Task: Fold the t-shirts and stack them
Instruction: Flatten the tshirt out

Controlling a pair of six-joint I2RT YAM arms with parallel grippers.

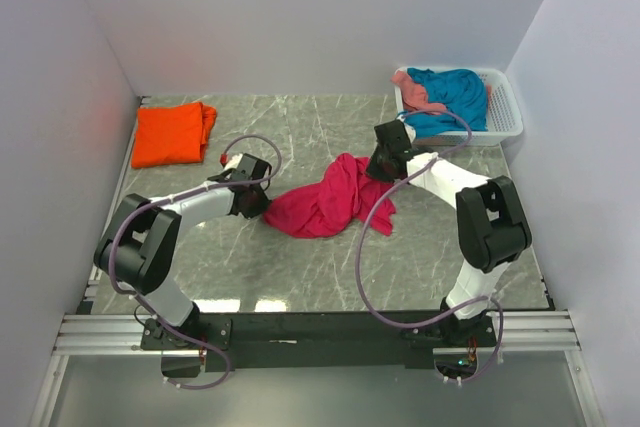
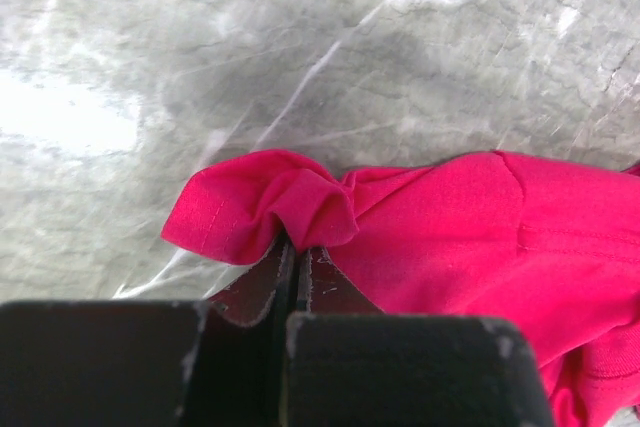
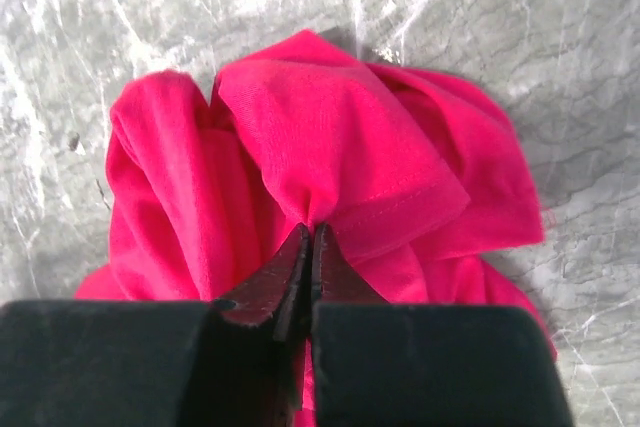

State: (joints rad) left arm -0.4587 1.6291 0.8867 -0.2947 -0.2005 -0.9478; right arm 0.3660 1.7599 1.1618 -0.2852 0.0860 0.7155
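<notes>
Table (image 1: 300, 127): grey marbled top, walled on three sides, seen from above. Pink tee (image 1: 325, 202): magenta, crumpled in a heap at table centre, unfolded; its long axis runs roughly from 8 o'clock to 2 o'clock, the line between the two grips. Basket (image 1: 507, 117): white, slatted, at the table's 2 o'clock corner, just beyond the right arm. Orange tee (image 1: 172, 134): folded flat at the 10 o'clock corner, well apart from the heap; by the look of it the start of the stack. Teal tee (image 1: 455, 95): bunched in the basket, spilling over its near rim. Salmon tee (image 1: 415, 92): bunched in the basket at the teal one's 9 o'clock, touching it. Left gripper (image 2: 297, 252): at the heap's 8 o'clock edge, jaws pressed together on a hemmed fold of pink cloth, most of the tee lying off toward 3 o'clock in the wrist view. Right gripper (image 3: 310, 237): at the heap's 1 o'clock edge, jaws likewise closed tight, a stitched fold pinched between the tips, the cloth fanning out toward 12 o'clock in its wrist view. Judgement: each arm has the side nearer to it and the grips sit at opposite ends, so the next move should be a lift and a pull apart along that 8-to-2 line to spread the cloth; whether the pinched points are matching corners cannot be told.
</notes>
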